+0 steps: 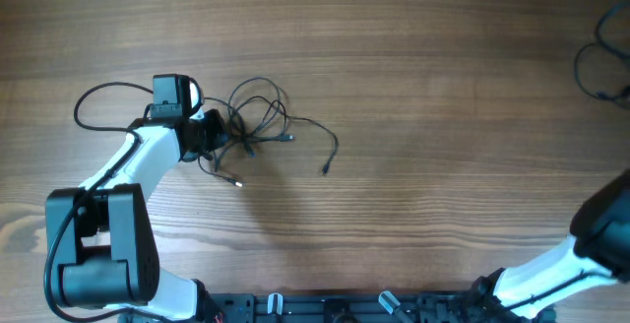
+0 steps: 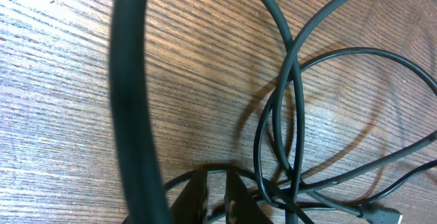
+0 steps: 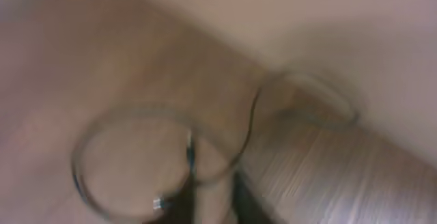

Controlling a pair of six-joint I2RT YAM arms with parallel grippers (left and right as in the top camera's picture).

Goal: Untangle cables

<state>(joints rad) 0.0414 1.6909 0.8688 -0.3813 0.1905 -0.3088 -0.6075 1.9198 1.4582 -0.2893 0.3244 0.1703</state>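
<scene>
The tangle of thin black cables (image 1: pixel 258 118) is lying on the brown wooden table (image 1: pixel 423 87) right at the left fingers (image 2: pixel 194 198), stretching away toward table centre. Left arm is sitting nearer. Those fingers are showing a slim gap, grip unclear. The right fingers (image 3: pixel 179 207) are blurring, state unreadable.

We see thin black cables (image 1: pixel 248 134) tangled in loose loops, flat, at left pincer (image 1: pixel 209 134) tips; plugs (image 1: pixel 324 171) trail beyond it.

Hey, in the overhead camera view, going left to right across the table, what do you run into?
left arm's black base → left gripper → tangled cables → loose plug end → separate cable loop at the right edge.
</scene>
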